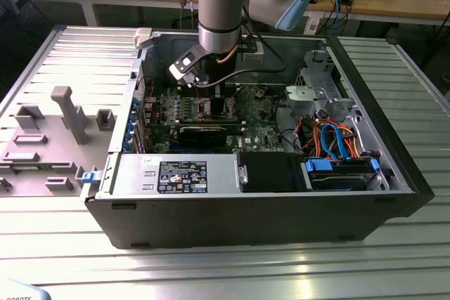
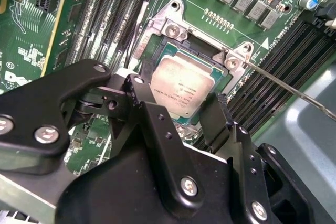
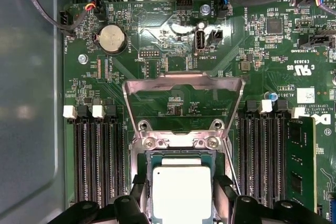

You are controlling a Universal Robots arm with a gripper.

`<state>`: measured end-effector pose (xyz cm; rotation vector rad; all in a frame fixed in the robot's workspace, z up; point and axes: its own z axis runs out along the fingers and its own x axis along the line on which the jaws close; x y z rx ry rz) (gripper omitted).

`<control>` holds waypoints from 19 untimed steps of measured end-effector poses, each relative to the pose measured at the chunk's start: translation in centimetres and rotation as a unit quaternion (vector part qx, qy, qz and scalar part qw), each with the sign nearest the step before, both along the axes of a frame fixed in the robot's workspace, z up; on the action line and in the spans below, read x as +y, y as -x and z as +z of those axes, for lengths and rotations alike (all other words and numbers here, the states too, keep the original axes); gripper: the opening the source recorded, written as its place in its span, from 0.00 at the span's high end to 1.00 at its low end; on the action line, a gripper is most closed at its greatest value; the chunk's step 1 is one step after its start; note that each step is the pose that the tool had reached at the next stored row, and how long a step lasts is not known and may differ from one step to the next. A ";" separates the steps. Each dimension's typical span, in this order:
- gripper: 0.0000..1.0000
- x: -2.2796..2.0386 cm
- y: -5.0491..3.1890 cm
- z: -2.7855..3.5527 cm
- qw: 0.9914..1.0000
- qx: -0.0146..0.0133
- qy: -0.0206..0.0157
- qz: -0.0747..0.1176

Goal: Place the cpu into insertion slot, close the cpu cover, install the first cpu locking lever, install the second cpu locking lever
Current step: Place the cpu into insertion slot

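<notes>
Black gripper (image 2: pixel 177 98) low over green board, fingers spread astride square silver-topped cpu (image 3: pixel 181 192), chip lying in silver-rimmed insertion slot (image 3: pixel 178 141), thin silvery frame cpu cover (image 3: pixel 184 81) flipped open

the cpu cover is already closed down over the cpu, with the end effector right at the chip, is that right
No. The cpu cover stands open, swung back clear of the cpu, as the first wrist view shows. The end effector is right at the chip.

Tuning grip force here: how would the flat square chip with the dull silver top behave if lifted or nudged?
The flat square silver-topped chip is probably stiff and light: a thin metal-lidded slab. Its smooth top looks slippery. Lying flat in the metal-rimmed square socket, it should not roll or tip.
</notes>
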<state>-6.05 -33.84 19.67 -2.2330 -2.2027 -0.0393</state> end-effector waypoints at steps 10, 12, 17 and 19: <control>0.39 0.05 -0.05 -0.01 1.000 0.000 0.000 0.000; 0.37 0.05 -0.06 -0.02 1.000 0.000 0.000 0.000; 0.31 0.05 -0.06 0.04 1.000 0.000 0.000 0.000; 0.31 0.04 -0.05 0.27 1.000 0.000 0.000 0.000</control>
